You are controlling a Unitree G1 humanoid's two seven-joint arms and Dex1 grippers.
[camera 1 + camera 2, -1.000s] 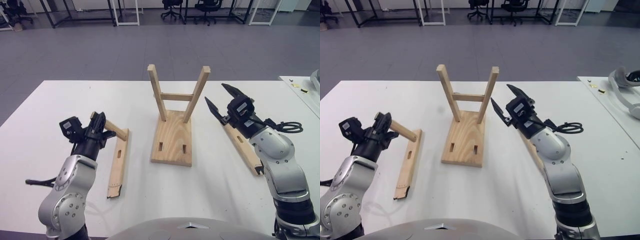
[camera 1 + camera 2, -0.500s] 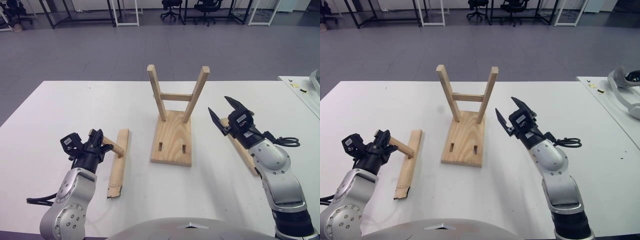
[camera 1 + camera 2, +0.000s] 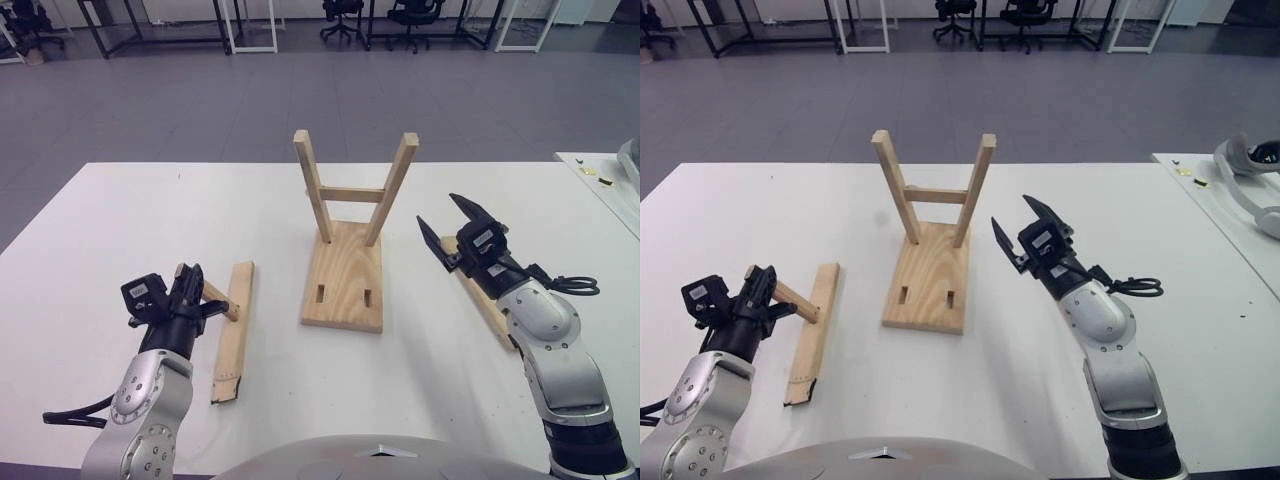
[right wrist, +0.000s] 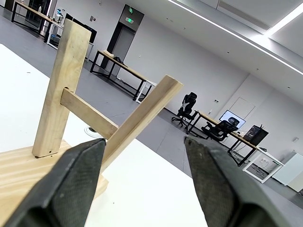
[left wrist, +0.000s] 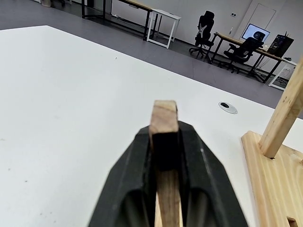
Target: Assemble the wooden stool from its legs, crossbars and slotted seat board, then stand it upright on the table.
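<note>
**Left eye view: one crossbar pinched, half the stool standing**

One seat board lies flat on the table, ahead of and between the two grippers. There are four legs. The left upright leg and the right upright leg rise from the board's far end, leaning apart towards their tops. A flat leg lies just beside the left gripper, on its inner side. The fourth leg lies on the table under the right gripper and its wrist.

There are two crossbars. The joining crossbar spans the two upright legs. The held crossbar is pinched between the left gripper's fingers, and its far end meets the flat leg; whether it is seated in that leg cannot be told. Two empty slots show in the near end of the board.

The right gripper is spread wide and holds nothing. It hangs above the table, near the right upright leg but apart from it.

Compared with a second ago, the left gripper has drawn back towards the robot, taking the crossbar with it, and the flat leg has shifted slightly. The right gripper has sunk a little and come back from the upright legs. The board and its legs have not moved.

The table is white and smooth. Beyond it lie a grey floor, black office chairs and metal-framed desks, with a second white table past the right gripper.
</note>
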